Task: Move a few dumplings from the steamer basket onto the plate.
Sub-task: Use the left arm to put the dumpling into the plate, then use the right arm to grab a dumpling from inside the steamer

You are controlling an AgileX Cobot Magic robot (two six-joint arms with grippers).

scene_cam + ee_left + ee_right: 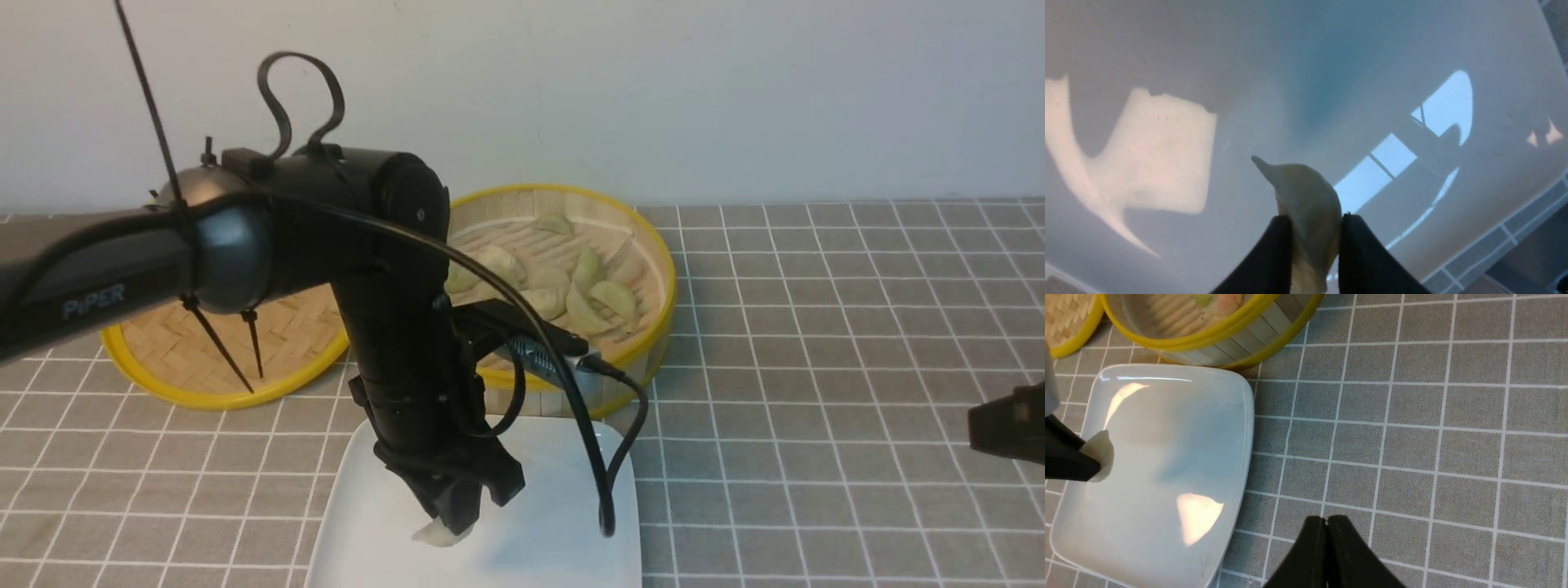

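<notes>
My left gripper [457,518] hangs low over the white plate [555,547], shut on a whitish dumpling [441,532] whose tip pokes out below the fingers. From the left wrist, the same dumpling [1306,200] sits pinched between the two black fingers [1278,249] just above the glossy plate [1167,61]. The steamer basket [653,269] stands behind the plate with several pale green dumplings [604,298] inside. My right gripper [1326,522] is shut and empty over the cloth, to the right of the plate [1224,416]; the held dumpling [1100,451] shows at that view's edge.
The flat woven lid [188,359] with a yellow rim lies on the left behind my left arm. A grey checked tablecloth [816,343] covers the table. The basket's wall [1241,339] nearly touches the plate's far edge.
</notes>
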